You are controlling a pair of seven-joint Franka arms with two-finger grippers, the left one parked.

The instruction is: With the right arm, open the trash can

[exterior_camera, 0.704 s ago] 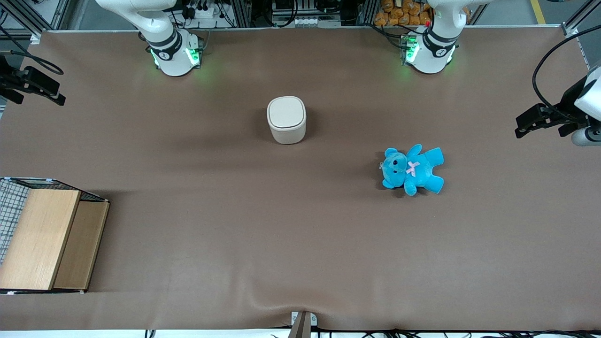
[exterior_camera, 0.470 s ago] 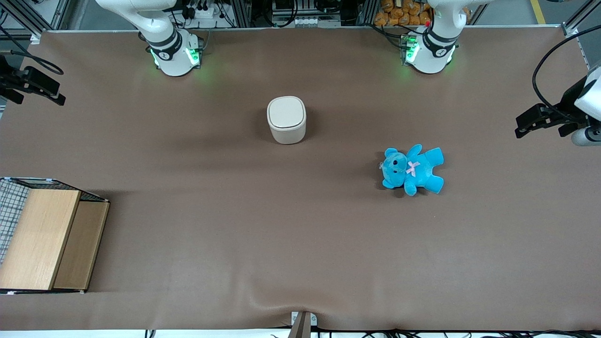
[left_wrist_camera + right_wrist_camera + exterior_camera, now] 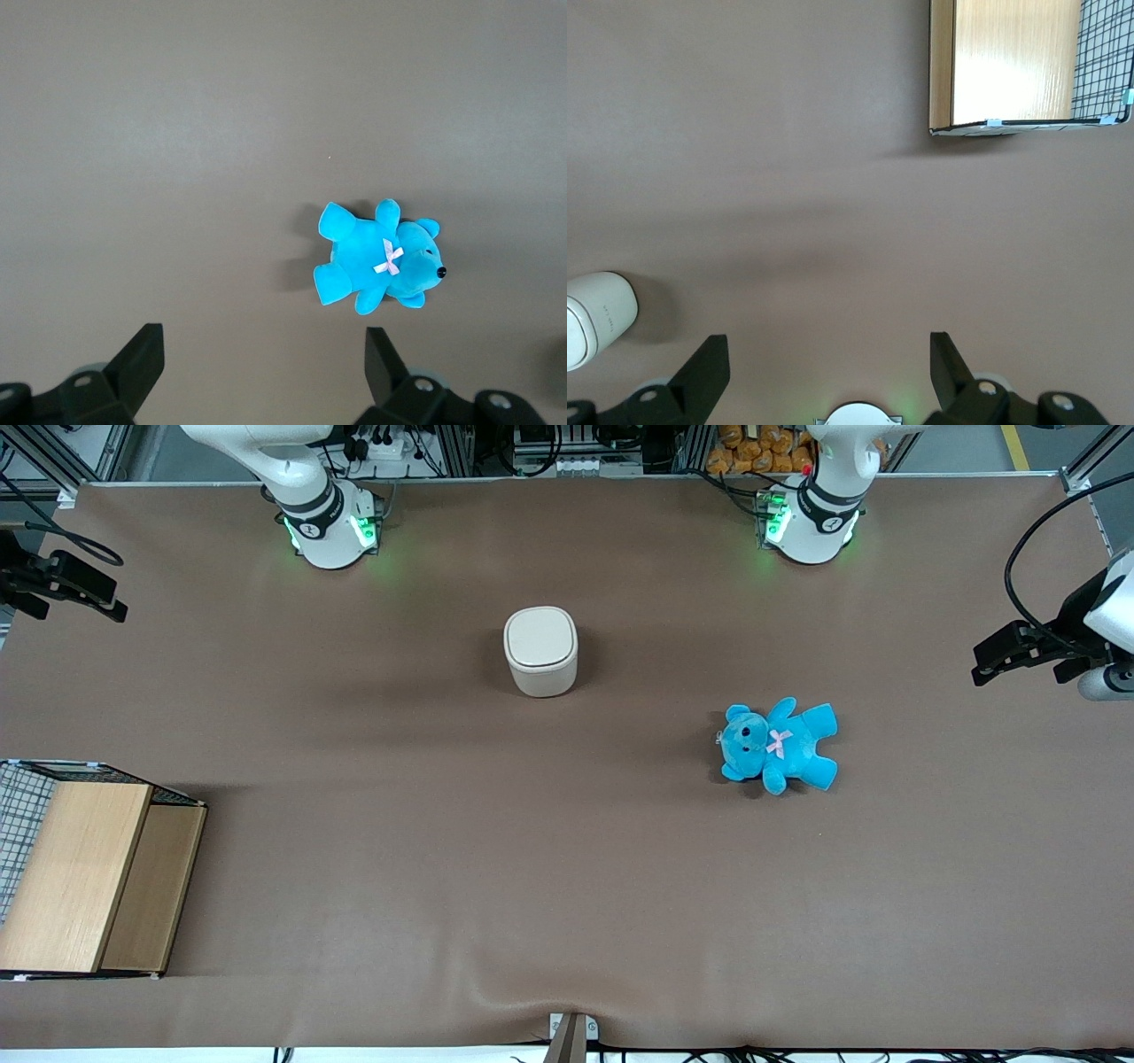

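The cream-white trash can (image 3: 540, 651) stands upright mid-table with its flip lid shut. It also shows in the right wrist view (image 3: 594, 319), where it is apart from the fingers. The right arm's black gripper (image 3: 106, 605) hovers high over the table's edge at the working arm's end, far off sideways from the can. In the right wrist view the gripper (image 3: 828, 352) is open wide and empty, with bare brown table between its fingers (image 3: 709, 359).
A blue plush bear (image 3: 778, 744) lies nearer the front camera than the can, toward the parked arm's end; it also shows in the left wrist view (image 3: 381, 261). A wooden box with a wire-mesh side (image 3: 89, 877) stands at the working arm's end (image 3: 1010, 62).
The right gripper has shifted very slightly toward the can. The trash can and the bear have not moved.
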